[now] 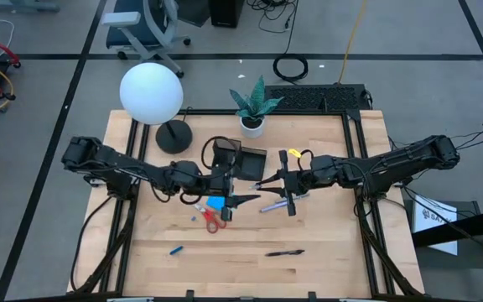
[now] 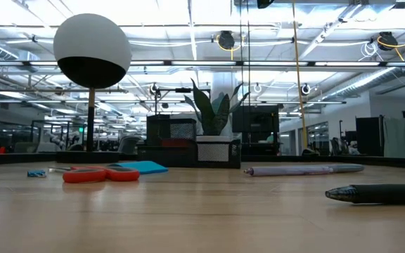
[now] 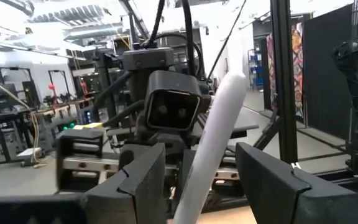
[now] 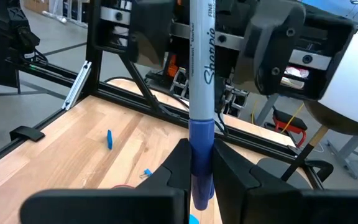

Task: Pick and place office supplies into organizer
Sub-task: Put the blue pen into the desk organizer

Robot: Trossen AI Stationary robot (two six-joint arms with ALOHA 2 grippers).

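My right gripper (image 4: 202,177) (image 1: 266,182) is shut on a grey-and-blue pen (image 4: 201,56), high above the table's middle. My left gripper (image 3: 197,186) (image 1: 248,188) faces it, open. Its fingers stand on either side of the pen's grey barrel (image 3: 213,143), with a gap on both sides. Flat on the table lie red-handled scissors (image 1: 212,220) (image 2: 100,173), a blue note pad (image 1: 216,202) (image 2: 140,167), a second grey pen (image 1: 273,204) (image 2: 304,169), a black pen (image 1: 285,252) (image 2: 378,193) and a tiny blue piece (image 1: 176,249) (image 2: 36,173). The black organizer (image 1: 240,159) stands just beyond the grippers. My right gripper pinches the pen's blue end (image 4: 201,146) between its two fingers, which come in level from the table's right. The pen is lifted clear of the table. Its grey barrel runs away from the fingers toward my left gripper.
A white globe lamp (image 1: 151,92) on a round black base (image 1: 173,136) stands at the far left. A plant in a white pot (image 1: 252,126) stands at the far middle. Bare wood lies along the near edge (image 1: 241,277) and on the right side.
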